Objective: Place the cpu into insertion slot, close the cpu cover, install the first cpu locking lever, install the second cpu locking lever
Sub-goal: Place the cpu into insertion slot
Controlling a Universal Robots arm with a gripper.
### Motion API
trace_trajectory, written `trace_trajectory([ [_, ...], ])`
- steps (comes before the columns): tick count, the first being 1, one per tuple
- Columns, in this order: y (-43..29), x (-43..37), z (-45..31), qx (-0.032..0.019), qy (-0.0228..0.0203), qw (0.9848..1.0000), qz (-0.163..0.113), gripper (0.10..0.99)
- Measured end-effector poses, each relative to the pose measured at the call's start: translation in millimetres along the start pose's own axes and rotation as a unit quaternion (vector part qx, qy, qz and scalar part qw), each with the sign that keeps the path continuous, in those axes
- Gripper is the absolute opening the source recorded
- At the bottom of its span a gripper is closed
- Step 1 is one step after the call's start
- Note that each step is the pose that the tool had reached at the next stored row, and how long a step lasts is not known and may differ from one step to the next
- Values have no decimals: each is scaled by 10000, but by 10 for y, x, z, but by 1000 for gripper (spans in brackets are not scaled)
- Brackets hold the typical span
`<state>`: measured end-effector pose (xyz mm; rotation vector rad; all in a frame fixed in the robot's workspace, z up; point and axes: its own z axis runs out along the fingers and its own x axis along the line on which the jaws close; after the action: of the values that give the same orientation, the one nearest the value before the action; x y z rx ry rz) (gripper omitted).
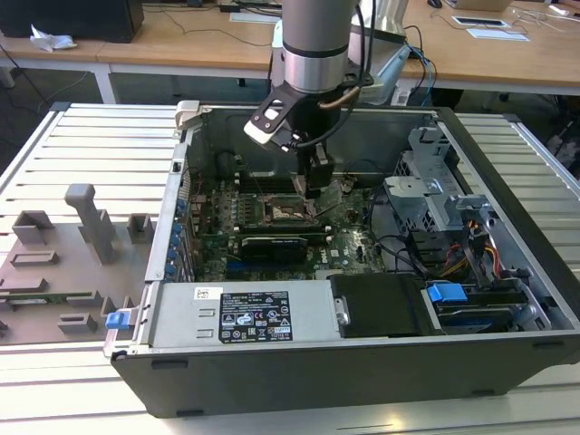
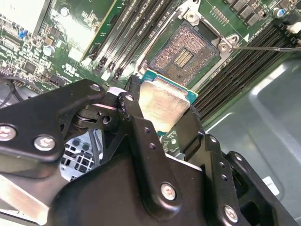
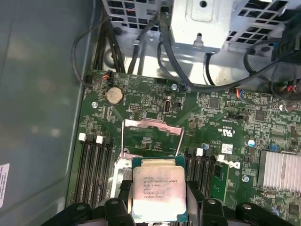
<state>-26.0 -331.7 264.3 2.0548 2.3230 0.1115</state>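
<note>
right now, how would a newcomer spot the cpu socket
Inside the open dark-grey computer case, look on the green motherboard, below the black gripper holding the silvery-beige square cpu. The insertion slot there is a square socket with a dark pinned centre and metal rim, unlike the long black memory slots flanking it.

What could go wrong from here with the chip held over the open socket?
The gripper holds the cpu by its edges above the insertion slot, whose contacts lie bare; a skewed or offset descent could bend them. The raised cpu cover stands close to the chip and might snag it. The edge grip could also let it slip.
</note>
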Motion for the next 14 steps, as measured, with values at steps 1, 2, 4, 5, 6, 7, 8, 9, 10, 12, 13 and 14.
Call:
trace_trajectory([
  [1,0,0,0,-2,-7,10000,85,541],
  [2,0,0,0,-2,-9,9999,118,541],
  [4,0,0,0,-5,-19,9997,239,541],
  [5,0,0,0,-6,-24,9996,296,541],
  [6,0,0,0,-7,-26,9994,335,541],
  [7,0,0,0,-7,-29,9993,365,541],
  [8,0,0,0,-8,-32,9992,403,541],
  [9,0,0,0,-8,-34,9991,433,541],
  [10,0,0,0,-10,-39,9988,488,541],
  [12,0,0,0,-11,-44,9984,556,541],
  [13,0,0,0,-12,-49,9981,621,541],
  [14,0,0,0,-13,-53,9978,665,541],
])
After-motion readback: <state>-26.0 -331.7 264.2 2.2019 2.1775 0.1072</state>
